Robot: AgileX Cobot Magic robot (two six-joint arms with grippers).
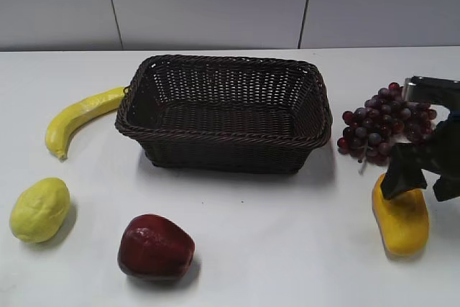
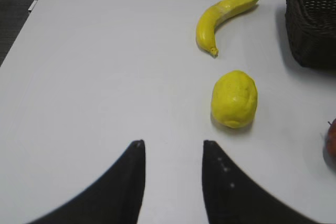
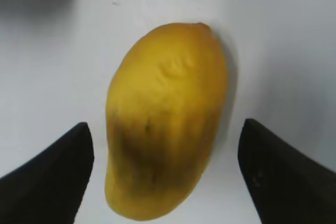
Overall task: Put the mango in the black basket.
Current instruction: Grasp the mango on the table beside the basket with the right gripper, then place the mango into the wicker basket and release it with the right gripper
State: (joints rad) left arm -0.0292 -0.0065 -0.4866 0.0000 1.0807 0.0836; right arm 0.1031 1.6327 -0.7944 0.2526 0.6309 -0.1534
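while the mango (image 3: pixel 165 124) lies on the table, right pincer (image 3: pixel 165 171) wide open astride it, untouched

The white table (image 1: pixel 237 249) carries six items, each resting directly on its surface. The black basket (image 1: pixel 224 113) stands at the centre, toward the far edge. A banana (image 1: pixel 79 116) lies at the basket's left side, its far tip at or very close to the rim. A lemon (image 1: pixel 39 208) lies near the left edge, toward the near-left corner. A dark red apple (image 1: pixel 155 246) lies near the front edge, left of centre. A bunch of purple grapes (image 1: pixel 381 124) lies just beside the basket's right end. The mango (image 1: pixel 400 217) lies near the right edge, in front of the grapes.
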